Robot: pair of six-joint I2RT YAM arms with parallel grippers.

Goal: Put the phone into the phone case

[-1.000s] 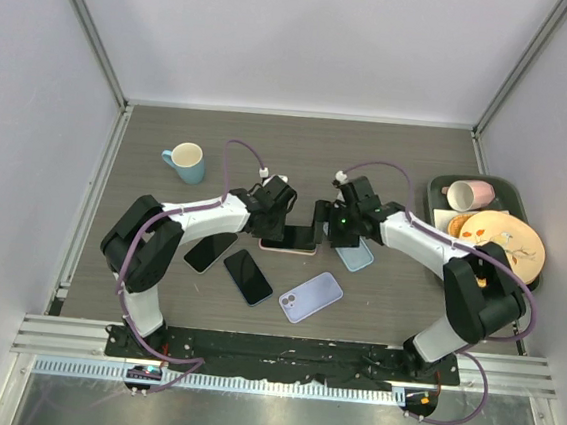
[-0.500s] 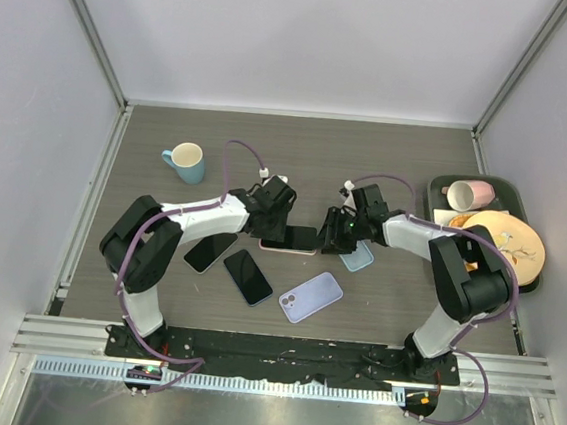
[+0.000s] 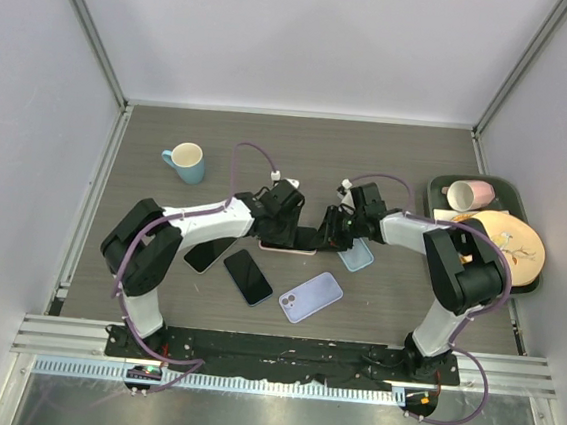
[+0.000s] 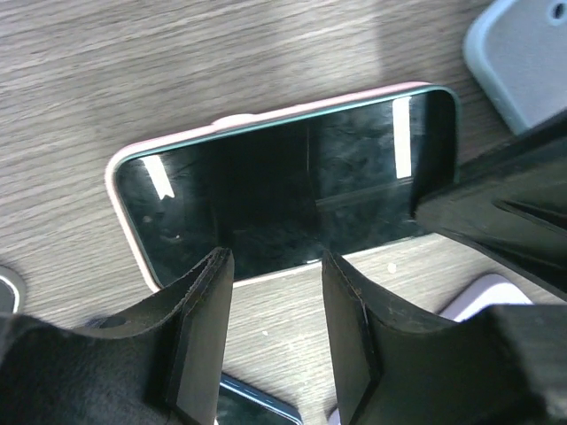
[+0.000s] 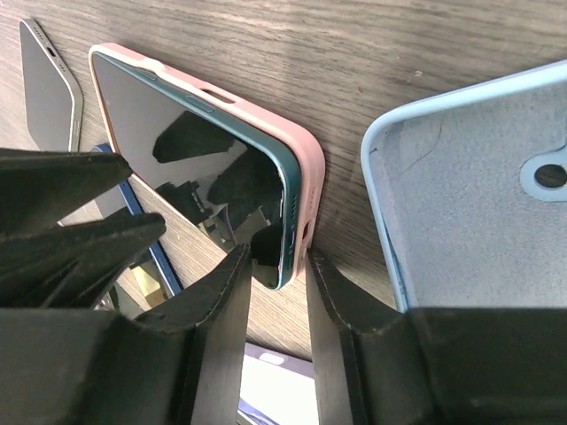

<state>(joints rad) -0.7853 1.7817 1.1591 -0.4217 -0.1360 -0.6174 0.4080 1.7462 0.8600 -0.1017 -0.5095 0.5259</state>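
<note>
The dark-screened phone (image 3: 291,238) lies face up in the pink phone case (image 4: 235,122) at the table's middle. In the left wrist view the phone (image 4: 283,177) sits just beyond my left gripper (image 4: 270,261), which is open over bare wood at its near long edge and holds nothing. My right gripper (image 5: 276,257) straddles the phone's (image 5: 195,150) right end corner. One finger rests against the pink case (image 5: 301,150), and the other stands a little off the screen side. From above, the left gripper (image 3: 280,224) and right gripper (image 3: 330,235) flank the phone.
A light blue case (image 3: 358,255) lies just right of the phone. A lilac case (image 3: 311,297) and two dark phones (image 3: 248,276) (image 3: 209,252) lie nearer the bases. A blue mug (image 3: 185,161) stands at back left. A green tray (image 3: 436,192) at right holds a pink cup and a plate.
My right gripper lowered to the phone's right end and its jaws narrowed around the corner. The left jaws opened a little wider.
</note>
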